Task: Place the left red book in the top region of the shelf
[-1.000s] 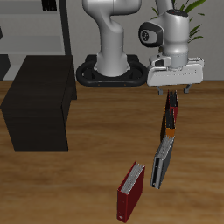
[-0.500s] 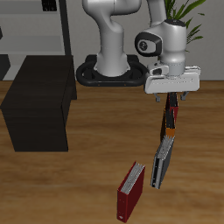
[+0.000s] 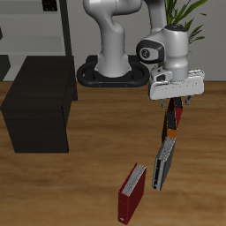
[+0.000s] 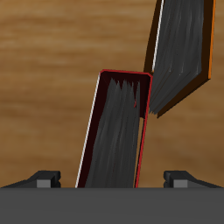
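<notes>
Orange-black book point(image 4: 184, 57) — against left red book point(image 4: 118, 131)

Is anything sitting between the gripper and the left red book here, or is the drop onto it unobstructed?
Nothing visible blocks it. In the wrist view the left red book stands directly below the gripper, its top edge exposed between the open fingers. The orange-black book leans against its far end, outside the fingers' path.

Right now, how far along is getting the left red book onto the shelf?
Early stage. Done: the tool hangs above the left red book, lined up with it. In hand: nothing yet; both fingertips stand wide apart on either side of the book. Left: grip, lift, carry to the shelf, set on top.
</notes>
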{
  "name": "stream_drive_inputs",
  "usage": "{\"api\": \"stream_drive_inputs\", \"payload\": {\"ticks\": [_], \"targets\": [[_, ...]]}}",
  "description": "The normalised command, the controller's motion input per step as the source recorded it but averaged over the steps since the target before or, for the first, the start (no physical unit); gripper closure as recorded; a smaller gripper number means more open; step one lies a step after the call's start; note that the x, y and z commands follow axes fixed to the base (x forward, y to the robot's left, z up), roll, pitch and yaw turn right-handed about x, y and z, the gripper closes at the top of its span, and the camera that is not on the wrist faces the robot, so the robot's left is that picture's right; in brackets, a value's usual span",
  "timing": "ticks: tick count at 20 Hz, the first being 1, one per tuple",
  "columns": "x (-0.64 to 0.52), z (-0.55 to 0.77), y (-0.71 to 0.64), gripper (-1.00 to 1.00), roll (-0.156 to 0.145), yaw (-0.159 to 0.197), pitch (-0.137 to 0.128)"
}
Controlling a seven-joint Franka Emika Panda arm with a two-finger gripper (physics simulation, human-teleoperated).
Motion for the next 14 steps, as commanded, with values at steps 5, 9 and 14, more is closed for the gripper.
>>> {"api": "stream_drive_inputs", "payload": {"ticks": [5, 9, 14], "targets": [[-0.02, -0.04, -0.02, 1.00, 0.012, 0.001, 0.031], [-0.01, 0.12, -0.07, 1.00, 0.001, -0.006, -0.005], [-0.19, 0.19, -0.06, 1.00, 0.023, 0.003, -0.019]]}}
